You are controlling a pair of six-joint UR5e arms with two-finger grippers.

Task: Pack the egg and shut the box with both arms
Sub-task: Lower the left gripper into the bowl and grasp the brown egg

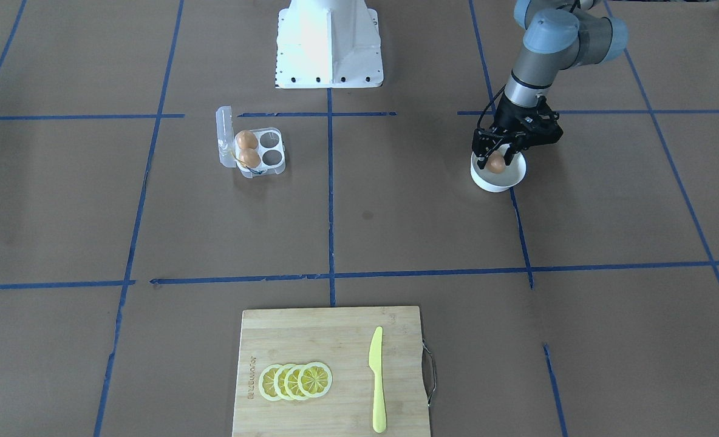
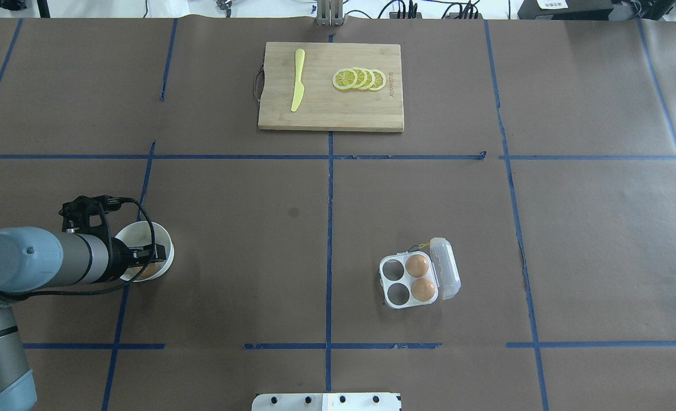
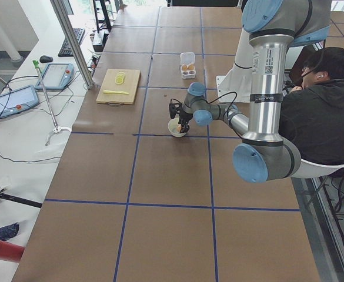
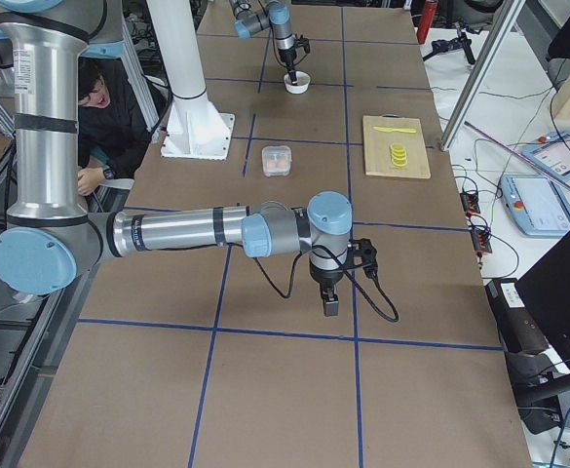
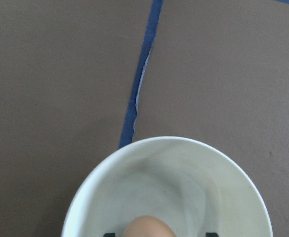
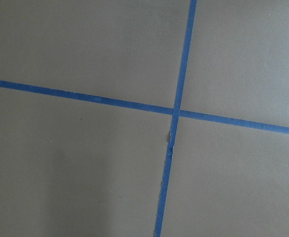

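**Reaching around the egg (image 1: 497, 164) in the white bowl (image 1: 512, 179), with the box (image 1: 272, 158) lying open well apart**

Front-facing view: the left gripper (image 1: 497, 159) is reaching down into the white bowl on the view's right. Its two black fingers are parted on either side of the egg. The egg is sitting below the rim, on the bowl's floor. On the view's left, the box is resting on the brown table (image 1: 396, 212) with its clear lid (image 1: 224, 135) standing open. Two other eggs (image 1: 247, 149) are filling the two cups beside the lid, and the other two cups are showing empty. A cutting board (image 1: 335, 400) is lying at the near edge, carrying lemon slices (image 1: 296, 381) and a yellow knife (image 1: 376, 379).

Overhead view: the left arm is coming in from the left and covering part of the bowl.

Exterior right view: the right gripper (image 4: 330, 304) is pointing down over bare table, far from the box. It cannot be told whether its claw is spread or pressed together.

Left wrist view: the top of the egg is showing at the bottom edge between two dark fingertips, inside the bowl's rim.

Right wrist view: only the table and crossing blue tape (image 6: 176, 111) are showing.
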